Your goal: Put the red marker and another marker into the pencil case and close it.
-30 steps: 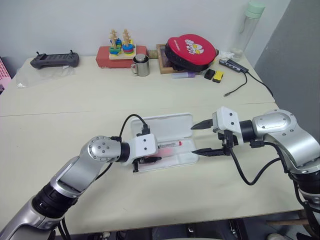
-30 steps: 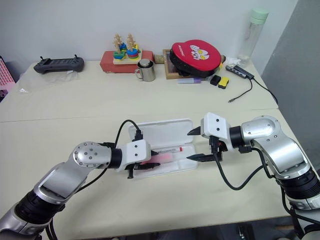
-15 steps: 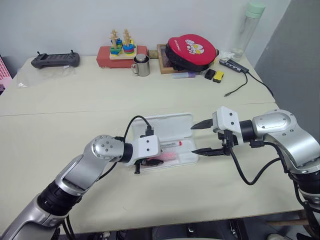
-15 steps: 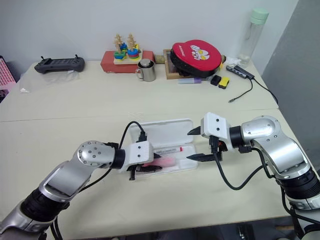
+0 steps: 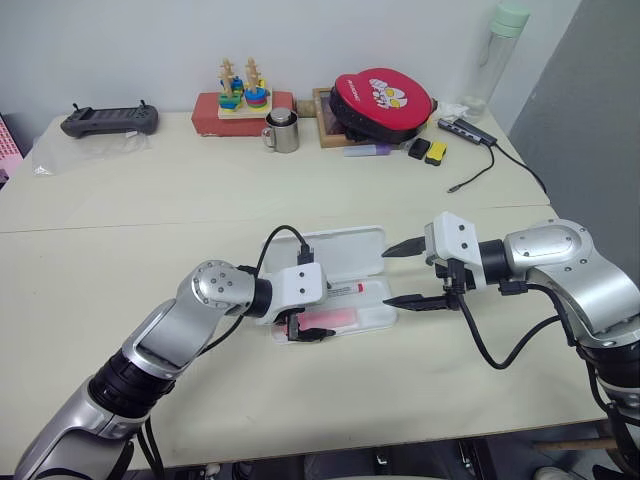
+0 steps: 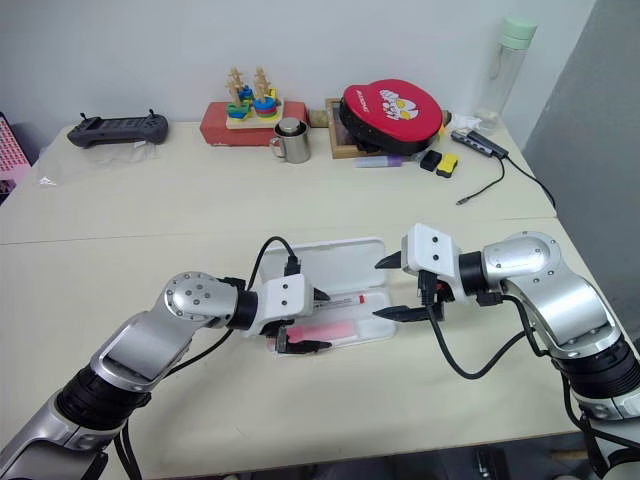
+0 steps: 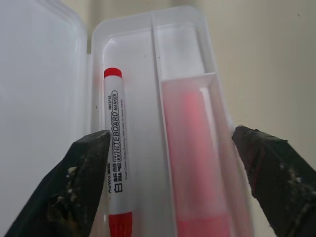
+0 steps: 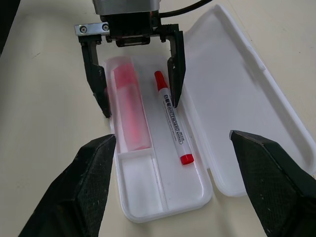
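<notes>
My left gripper (image 8: 138, 106) has just sprung wide, dropping the flat pink highlighter (image 8: 129, 116) beside the red-capped white marker (image 8: 174, 122) in the white hinged plastic case (image 8: 237, 89), mid-frame. Right gripper (image 5: 415, 273) gapes empty. Closing remains.

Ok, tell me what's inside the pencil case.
The open pencil case holds the red marker in its wide compartment and the pink highlighter in the narrow one beside it. The small end compartment looks empty. Nothing is hidden.

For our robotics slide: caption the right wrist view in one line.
Open left gripper over the open case, highlighter and red marker inside.
</notes>
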You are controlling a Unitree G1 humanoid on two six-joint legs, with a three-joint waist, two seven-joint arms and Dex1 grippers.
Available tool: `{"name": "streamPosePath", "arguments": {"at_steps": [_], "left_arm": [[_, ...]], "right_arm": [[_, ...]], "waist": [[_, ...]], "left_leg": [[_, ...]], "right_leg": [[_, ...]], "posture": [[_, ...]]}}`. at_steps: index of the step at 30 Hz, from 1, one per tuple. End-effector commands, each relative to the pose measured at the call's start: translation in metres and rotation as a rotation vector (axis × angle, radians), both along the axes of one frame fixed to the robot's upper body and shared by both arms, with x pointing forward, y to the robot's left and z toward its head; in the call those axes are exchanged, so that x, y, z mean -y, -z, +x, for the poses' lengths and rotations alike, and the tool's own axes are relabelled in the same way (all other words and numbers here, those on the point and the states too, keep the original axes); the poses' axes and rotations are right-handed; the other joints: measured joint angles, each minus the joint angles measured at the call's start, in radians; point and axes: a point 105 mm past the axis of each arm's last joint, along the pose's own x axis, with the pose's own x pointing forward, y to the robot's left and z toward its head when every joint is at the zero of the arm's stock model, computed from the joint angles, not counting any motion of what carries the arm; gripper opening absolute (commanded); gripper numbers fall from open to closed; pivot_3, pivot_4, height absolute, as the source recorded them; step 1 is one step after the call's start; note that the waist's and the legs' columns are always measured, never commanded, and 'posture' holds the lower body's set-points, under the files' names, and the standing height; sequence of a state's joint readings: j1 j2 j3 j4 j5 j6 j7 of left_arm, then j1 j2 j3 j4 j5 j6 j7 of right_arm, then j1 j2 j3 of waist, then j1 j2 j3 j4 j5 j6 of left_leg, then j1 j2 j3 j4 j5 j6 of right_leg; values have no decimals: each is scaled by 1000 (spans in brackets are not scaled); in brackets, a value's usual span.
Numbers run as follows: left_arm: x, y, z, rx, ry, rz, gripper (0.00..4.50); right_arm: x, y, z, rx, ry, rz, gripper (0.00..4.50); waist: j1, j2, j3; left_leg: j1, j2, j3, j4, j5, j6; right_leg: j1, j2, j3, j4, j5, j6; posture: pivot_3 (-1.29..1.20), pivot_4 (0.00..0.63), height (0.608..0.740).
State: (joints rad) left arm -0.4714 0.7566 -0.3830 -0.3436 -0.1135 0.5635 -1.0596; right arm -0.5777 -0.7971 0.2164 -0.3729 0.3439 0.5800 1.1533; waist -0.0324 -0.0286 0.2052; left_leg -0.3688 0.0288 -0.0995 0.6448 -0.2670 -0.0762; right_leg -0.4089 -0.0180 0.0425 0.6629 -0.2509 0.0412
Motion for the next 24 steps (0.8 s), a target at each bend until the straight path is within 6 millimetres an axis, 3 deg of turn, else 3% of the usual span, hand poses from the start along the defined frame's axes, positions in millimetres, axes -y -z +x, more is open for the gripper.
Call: {"name": "streamPosePath", "arguments": {"at_steps": [1,13,19,24], "left_arm": [[-6,-31,0,34,-20,-82,4490],[-44,-87,-29,23,-106,-195,4490],[-60,-95,-39,23,-169,-182,4490],[-76,-108,-37,142,-335,-213,4490]], "right_arm": [[1,-12,0,48,2,14,3868],[18,-8,34,108,170,-39,3868],[23,-7,43,123,227,-35,3868],[43,3,74,111,464,-12,3868]], "waist": [[0,0,0],[-3,0,0],[-3,0,0],[-3,0,0]], "left_leg": [[0,0,0,0,0,0],[0,0,0,0,0,0],[0,0,0,-1,0,0],[0,0,0,0,0,0]], "right_leg": [[0,0,0,0,0,0],[0,0,0,0,0,0],[0,0,0,0,0,0],[0,0,0,0,0,0]], "posture": [[0,150,740],[0,150,740],[0,150,740],[0,150,740]]}}
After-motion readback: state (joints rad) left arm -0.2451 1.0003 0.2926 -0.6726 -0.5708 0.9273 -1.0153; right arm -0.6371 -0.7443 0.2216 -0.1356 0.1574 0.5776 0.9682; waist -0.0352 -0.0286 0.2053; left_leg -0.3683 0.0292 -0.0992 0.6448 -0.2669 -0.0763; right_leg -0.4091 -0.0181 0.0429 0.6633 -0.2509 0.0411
